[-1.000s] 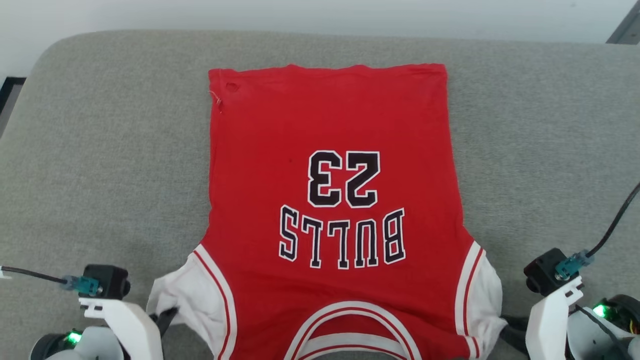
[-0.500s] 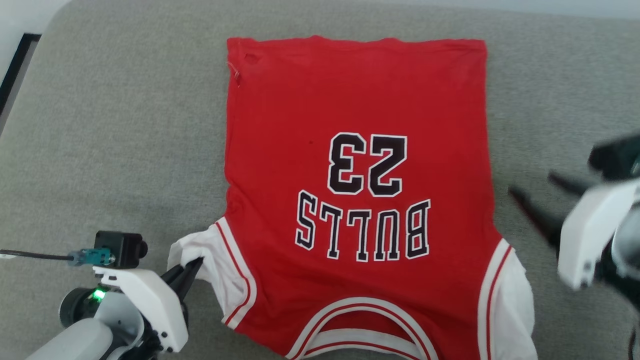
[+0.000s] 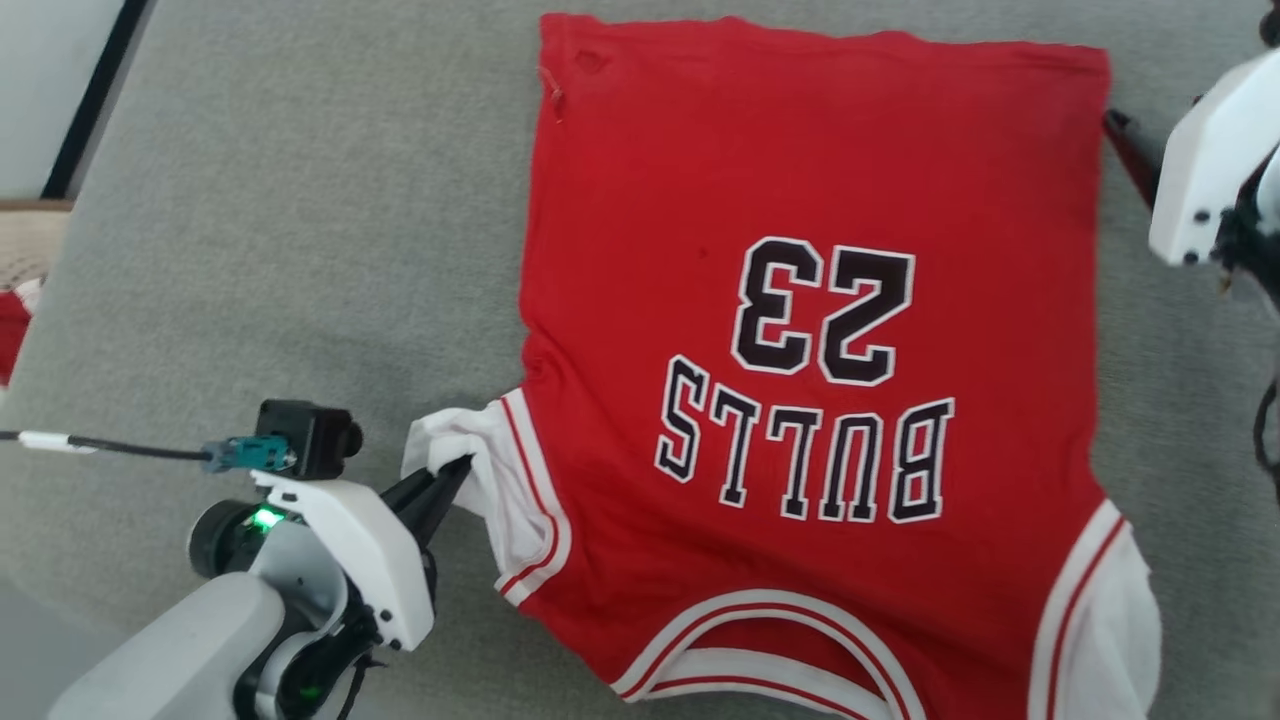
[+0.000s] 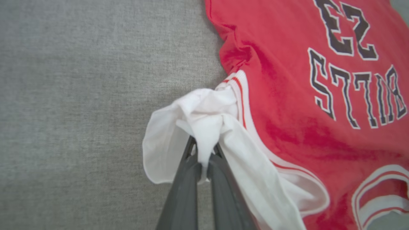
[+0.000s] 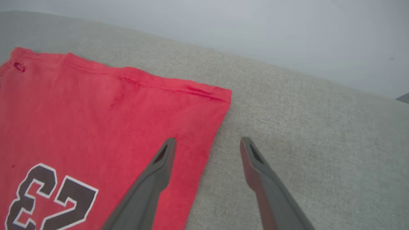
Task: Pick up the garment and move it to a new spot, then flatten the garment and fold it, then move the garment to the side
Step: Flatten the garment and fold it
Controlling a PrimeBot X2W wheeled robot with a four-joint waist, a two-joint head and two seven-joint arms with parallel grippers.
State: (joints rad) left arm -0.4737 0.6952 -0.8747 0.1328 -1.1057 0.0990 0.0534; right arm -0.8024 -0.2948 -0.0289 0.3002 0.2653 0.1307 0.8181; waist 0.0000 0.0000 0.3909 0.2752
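Fingers [image 4: 183, 191] of the left gripper [image 4: 204, 151] are pinched on a bunched white sleeve of the garment [image 3: 800, 180]. Its red cloth is spread flat near the far edge of the grey cushion [image 3: 250, 250], where the right gripper [image 5: 207, 140] is held spread wide.

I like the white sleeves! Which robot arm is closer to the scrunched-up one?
Left. The left gripper has its jaws pinched on the scrunched sleeve. The right gripper hangs open by the far hem corner of the garment.

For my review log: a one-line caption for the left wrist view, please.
Left claw shut on the bunched white sleeve of the red garment, which lies on grey fabric.
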